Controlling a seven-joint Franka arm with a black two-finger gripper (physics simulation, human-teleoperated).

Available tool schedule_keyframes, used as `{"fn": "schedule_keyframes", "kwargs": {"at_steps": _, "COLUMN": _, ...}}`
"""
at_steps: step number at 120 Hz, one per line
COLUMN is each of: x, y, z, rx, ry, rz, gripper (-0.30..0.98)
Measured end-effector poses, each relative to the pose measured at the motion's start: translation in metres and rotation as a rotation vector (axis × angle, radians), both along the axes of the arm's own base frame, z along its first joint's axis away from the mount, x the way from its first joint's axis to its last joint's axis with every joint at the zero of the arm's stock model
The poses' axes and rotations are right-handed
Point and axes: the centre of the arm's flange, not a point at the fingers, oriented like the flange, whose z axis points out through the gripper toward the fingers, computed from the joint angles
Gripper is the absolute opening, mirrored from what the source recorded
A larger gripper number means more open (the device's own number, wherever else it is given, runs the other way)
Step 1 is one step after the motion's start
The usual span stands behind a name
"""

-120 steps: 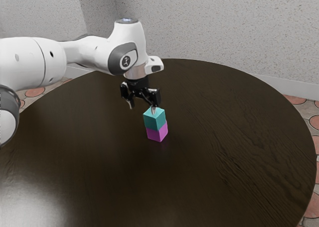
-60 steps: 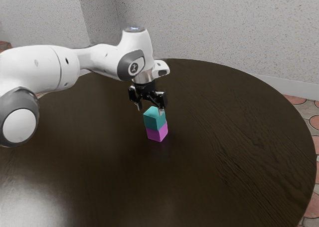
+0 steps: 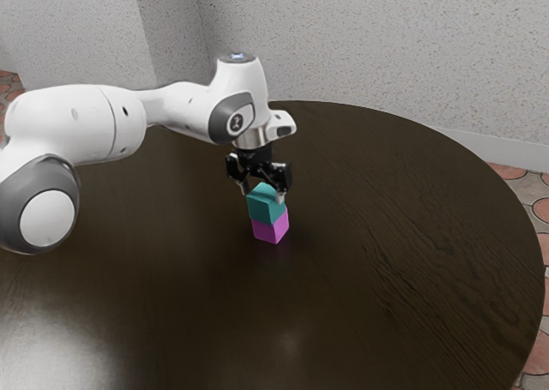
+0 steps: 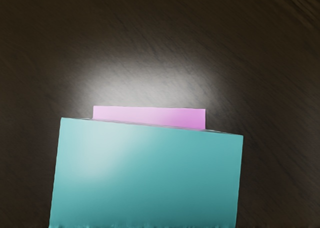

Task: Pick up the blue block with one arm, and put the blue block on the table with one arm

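My gripper is at the top of the blue-green block in the exterior view, open, with its fingers apart at either side of the block's upper part. The block rests on a magenta block, which stands on the dark round table. From the wrist camera, the top of the blue block is large and close, and a strip of the magenta block shows past its edge. Whether the fingers touch the block's sides is hard to tell.
The dark wooden tabletop surrounds the stack. In the exterior view a speckled wall stands behind the table, and tiled floor lies beyond its edge at the exterior view's right.
My hand has moved toward the exterior view's right and down, from above and beside the stack to around the top of the blue block. Both blocks have stayed put.
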Motion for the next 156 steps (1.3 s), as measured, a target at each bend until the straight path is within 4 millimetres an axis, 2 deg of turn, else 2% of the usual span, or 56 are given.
{"fn": "schedule_keyframes", "kwargs": {"at_steps": 34, "x": 0.001, "y": 0.006, "z": -0.016, "rx": -0.003, "ry": 0.023, "rz": 0.007, "gripper": 0.65}}
{"fn": "schedule_keyframes", "kwargs": {"at_steps": 50, "x": 0.006, "y": 0.01, "z": -0.029, "rx": -0.008, "ry": 0.034, "rz": 0.014, "gripper": 0.58}}
{"fn": "schedule_keyframes", "kwargs": {"at_steps": 72, "x": 0.009, "y": 0.009, "z": -0.034, "rx": -0.016, "ry": 0.036, "rz": 0.016, "gripper": 0.49}}
{"fn": "schedule_keyframes", "kwargs": {"at_steps": 108, "x": 0.013, "y": 0.009, "z": -0.028, "rx": -0.017, "ry": 0.023, "rz": 0.021, "gripper": 0.42}}
{"fn": "schedule_keyframes", "kwargs": {"at_steps": 118, "x": 0.007, "y": 0.012, "z": -0.003, "rx": -0.01, "ry": 0.009, "rz": 0.025, "gripper": 0.39}}
{"fn": "schedule_keyframes", "kwargs": {"at_steps": 127, "x": -0.001, "y": 0.015, "z": 0.008, "rx": -0.005, "ry": 0.013, "rz": 0.028, "gripper": 0.38}}
{"fn": "schedule_keyframes", "kwargs": {"at_steps": 136, "x": -0.005, "y": 0.002, "z": 0.012, "rx": -0.005, "ry": 0.016, "rz": 0.01, "gripper": 0.37}}
{"fn": "schedule_keyframes", "kwargs": {"at_steps": 156, "x": -0.009, "y": -0.069, "z": 0.0, "rx": -0.054, "ry": 0.036, "rz": -0.086, "gripper": 0.37}}
